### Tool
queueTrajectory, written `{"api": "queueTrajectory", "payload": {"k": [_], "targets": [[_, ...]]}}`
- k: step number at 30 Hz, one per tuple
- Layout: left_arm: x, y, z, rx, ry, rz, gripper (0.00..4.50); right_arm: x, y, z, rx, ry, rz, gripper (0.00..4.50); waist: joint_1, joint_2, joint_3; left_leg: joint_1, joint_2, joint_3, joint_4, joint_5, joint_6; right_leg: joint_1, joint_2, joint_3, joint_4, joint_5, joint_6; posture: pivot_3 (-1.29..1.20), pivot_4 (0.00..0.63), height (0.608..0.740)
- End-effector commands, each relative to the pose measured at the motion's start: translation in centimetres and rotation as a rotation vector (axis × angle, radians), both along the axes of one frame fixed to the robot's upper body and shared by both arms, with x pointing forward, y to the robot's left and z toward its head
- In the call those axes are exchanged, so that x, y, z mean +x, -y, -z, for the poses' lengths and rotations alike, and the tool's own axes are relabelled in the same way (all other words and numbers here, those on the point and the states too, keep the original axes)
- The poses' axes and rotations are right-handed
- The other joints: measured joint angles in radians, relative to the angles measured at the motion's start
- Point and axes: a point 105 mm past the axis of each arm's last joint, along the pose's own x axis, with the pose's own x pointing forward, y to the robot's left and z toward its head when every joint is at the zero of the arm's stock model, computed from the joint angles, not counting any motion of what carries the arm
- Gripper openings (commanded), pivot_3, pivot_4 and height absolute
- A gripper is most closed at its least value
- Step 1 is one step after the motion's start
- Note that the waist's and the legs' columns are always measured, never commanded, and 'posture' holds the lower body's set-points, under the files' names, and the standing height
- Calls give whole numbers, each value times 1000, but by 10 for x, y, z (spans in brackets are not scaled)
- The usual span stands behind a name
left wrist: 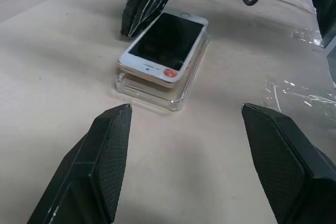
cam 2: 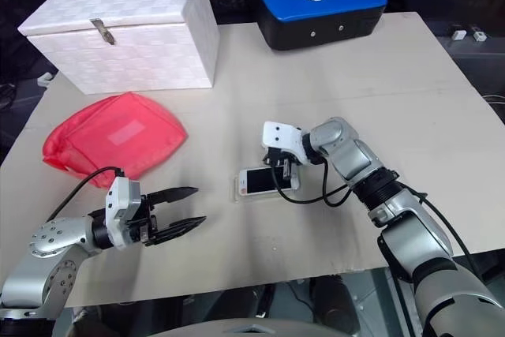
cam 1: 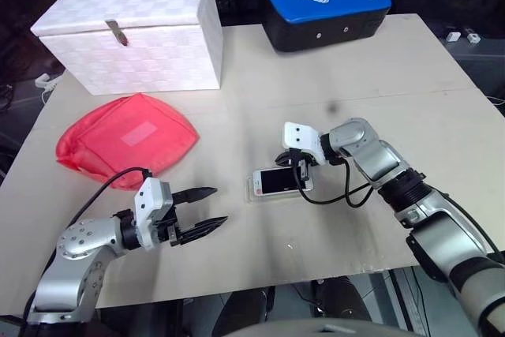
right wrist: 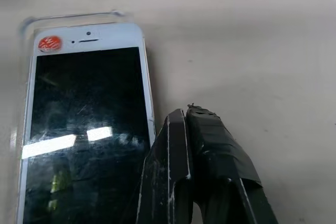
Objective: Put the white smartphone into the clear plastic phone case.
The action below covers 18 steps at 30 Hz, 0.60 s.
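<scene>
One white smartphone (left wrist: 165, 45) lies screen-up on the clear plastic phone case (left wrist: 157, 91) mid-table – perched on its rim, apparently not yet pressed home. The right gripper (right wrist: 197, 129), fingers clenched together on nothing, sits at the phone's far long edge, prob. to nudge or press it down into the shell. The left gripper (cam 1: 197, 210) hangs nearby w/ fingers spread, empty – likely waiting to steady the case. A red pouch (cam 1: 126, 140) lies well apart.

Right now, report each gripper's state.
Left gripper: open, holding nothing.
Right gripper: shut, empty, beside the white smartphone.
</scene>
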Motion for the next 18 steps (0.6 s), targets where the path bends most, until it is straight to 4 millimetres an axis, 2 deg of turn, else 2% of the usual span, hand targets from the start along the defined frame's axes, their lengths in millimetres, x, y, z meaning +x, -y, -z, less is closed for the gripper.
{"api": "queueTrajectory", "payload": {"k": [1,6,9,12,14,16,18], "targets": [[1,2,-6,1,30,3,3387,-5,-5,-15,16,48,-62,60,-2,0,0,0,0,0,0,0,0,0,0,0,0,0,0,0,150,740],[3,3,-4,1,16,-5,3387,-5,-3,-15,19,71,-63,60,-2,0,0,0,0,0,0,0,0,0,0,0,0,0,0,0,150,740],[4,5,-4,-14,-3,8,2658,-2,-2,-27,61,93,-54,0,-2,0,0,0,0,0,0,0,0,0,0,0,0,0,0,0,150,740],[5,5,-3,-9,-12,8,1195,-9,-1,-44,116,72,-76,0,-2,0,0,0,0,0,0,0,0,0,0,0,0,0,0,0,150,740],[8,6,-2,-5,-13,2,142,-18,-1,-48,130,47,-104,0,-1,0,0,0,0,0,0,0,0,0,0,0,0,0,0,0,150,740],[14,9,-1,5,3,-7,52,-29,-4,-45,138,5,-126,0,-1,0,0,0,0,0,0,0,0,0,0,0,0,0,0,0,150,740],[19,13,1,11,-2,-10,52,-35,-8,-32,126,-13,-120,0,0,0,0,0,0,0,0,0,0,0,0,0,0,0,0,0,150,740]]}}
